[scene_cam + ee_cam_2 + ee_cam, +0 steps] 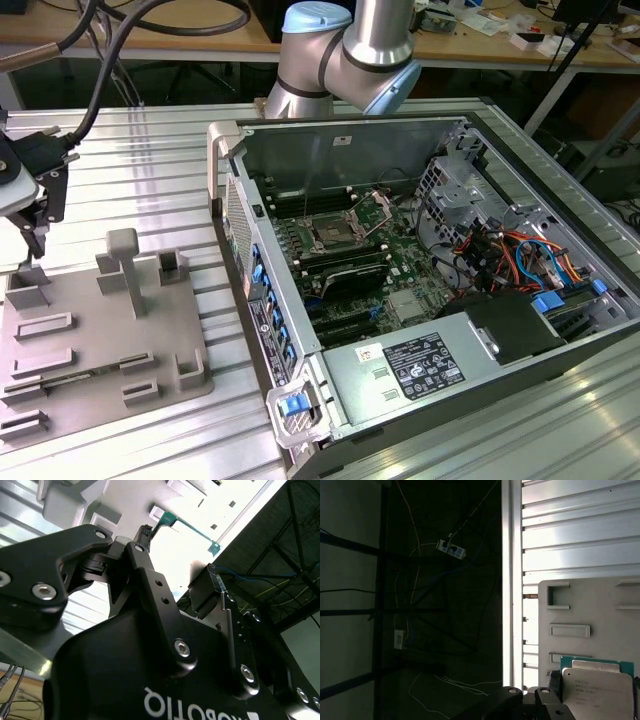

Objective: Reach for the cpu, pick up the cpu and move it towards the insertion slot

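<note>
The cpu (598, 691), a flat silvery square on a green board, sits between my fingers (551, 700) in the first wrist view, lifted over the grey tray (600, 607). In the second wrist view its green edge (192, 530) spans the gap between the two black fingertips of my gripper (179, 550), which is shut on it. In the exterior view my gripper (35, 228) hangs over the far corner of the tray (90, 335) at that view's left. The insertion slot (333, 236), a silver-framed socket with a dark centre, lies inside the open computer case, well off to that view's right.
The open case (420, 290) has a raised metal side wall (235, 200) between the tray and the socket. Upright grey blocks (125, 265) stand on the tray. Thick cables (110, 50) hang above the ribbed metal table (130, 160). The table's edge (512, 580) runs close beside the tray.
</note>
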Controlling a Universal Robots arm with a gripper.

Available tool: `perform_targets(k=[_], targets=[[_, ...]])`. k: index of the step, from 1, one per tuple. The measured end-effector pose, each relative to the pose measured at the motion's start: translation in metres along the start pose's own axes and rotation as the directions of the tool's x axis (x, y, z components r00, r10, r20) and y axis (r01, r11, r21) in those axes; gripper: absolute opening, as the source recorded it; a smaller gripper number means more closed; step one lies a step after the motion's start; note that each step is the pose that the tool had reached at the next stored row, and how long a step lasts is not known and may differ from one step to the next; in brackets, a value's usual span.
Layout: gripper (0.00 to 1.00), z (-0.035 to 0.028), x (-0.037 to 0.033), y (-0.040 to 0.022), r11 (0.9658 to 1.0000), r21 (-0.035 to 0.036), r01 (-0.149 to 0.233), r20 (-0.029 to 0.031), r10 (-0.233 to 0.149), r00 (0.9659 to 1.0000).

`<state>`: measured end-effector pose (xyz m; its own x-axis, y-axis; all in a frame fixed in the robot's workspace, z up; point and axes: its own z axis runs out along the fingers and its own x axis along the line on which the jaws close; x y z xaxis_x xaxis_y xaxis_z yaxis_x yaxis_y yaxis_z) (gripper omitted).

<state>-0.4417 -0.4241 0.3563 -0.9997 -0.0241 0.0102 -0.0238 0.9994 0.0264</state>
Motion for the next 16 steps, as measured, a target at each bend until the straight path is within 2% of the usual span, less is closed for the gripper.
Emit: perform_targets(k=[11, 16], targets=[[0.55, -0.0028, -0.0005, 0.0001, 1.0, 0.0008, 0.0, -0.0001, 0.0, 1.0], [0.55, -0.0028, -0.0039, -0.0001, 1.0, 0.0011, 0.0, 0.0, 0.0, 1.0]])
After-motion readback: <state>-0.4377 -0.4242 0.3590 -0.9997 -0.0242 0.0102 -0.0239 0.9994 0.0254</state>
